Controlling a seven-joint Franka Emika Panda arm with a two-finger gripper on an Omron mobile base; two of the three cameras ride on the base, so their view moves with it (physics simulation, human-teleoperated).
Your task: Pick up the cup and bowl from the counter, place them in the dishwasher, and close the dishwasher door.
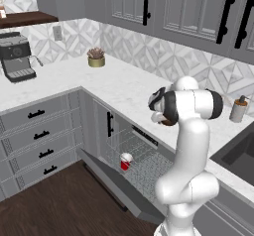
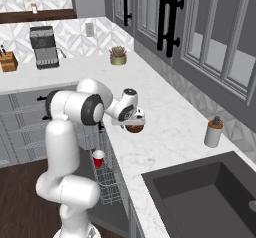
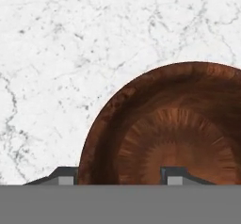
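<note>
Bowl rim sits between the two dark fingertips in the hand view: one tip stands outside the wall over the marble, the other inside the hollow. The gripper straddles the rim, but whether the jaws already pinch it I cannot tell. The white arm rises from the base, bends at a dark elbow and reaches forward and down over the counter, wrist pointing straight at the surface. The bowl is round, dark brown, with wood-like rings fanning from its centre, and rests on the white, grey-veined counter near its front edge. Below, the dishwasher door hangs open, a flat dark grey panel. The red tapered cup, white inside, stands upright in the silver wire rack of the dishwasher. A grey soap dispenser stands farther along the counter beside the dark sink.
</note>
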